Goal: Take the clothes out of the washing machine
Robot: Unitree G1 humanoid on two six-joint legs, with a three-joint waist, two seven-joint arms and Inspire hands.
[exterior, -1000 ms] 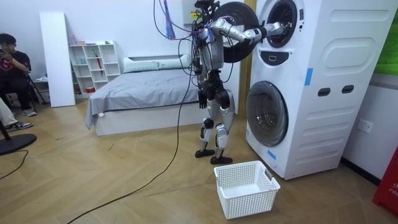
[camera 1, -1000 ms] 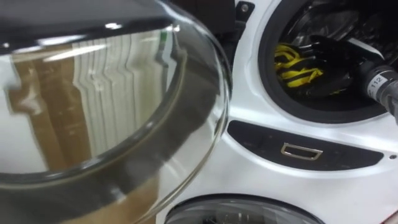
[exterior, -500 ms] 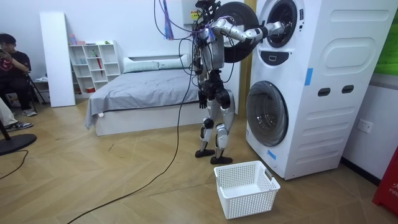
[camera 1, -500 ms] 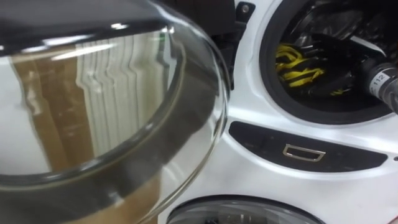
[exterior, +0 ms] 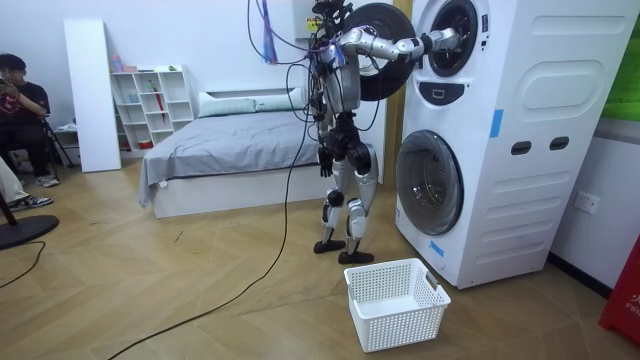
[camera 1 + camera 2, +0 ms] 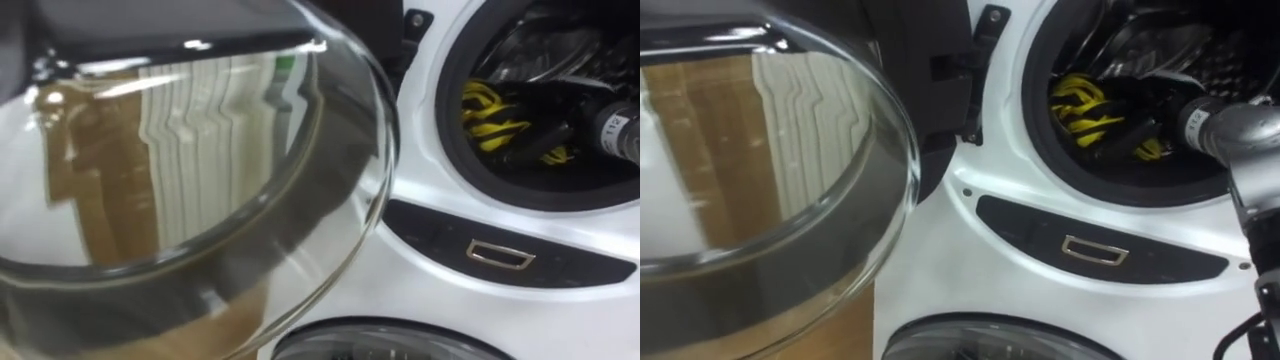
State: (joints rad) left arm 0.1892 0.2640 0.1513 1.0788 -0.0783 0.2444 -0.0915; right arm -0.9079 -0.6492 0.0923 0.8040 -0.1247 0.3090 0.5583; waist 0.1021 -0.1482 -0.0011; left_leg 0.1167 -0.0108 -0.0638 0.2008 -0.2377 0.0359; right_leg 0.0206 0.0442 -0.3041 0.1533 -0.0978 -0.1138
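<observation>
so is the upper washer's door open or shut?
Open. The glass door is swung out to the left, clear of the drum opening, where yellow-and-black clothes lie exposed.

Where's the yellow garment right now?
In the left eye view's upper right, the yellow garment lies inside the upper drum, beside the right hand reaching in, above the dark panel.

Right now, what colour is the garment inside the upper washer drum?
Yellow with black stripes; the garment shows best in the right eye view.
</observation>
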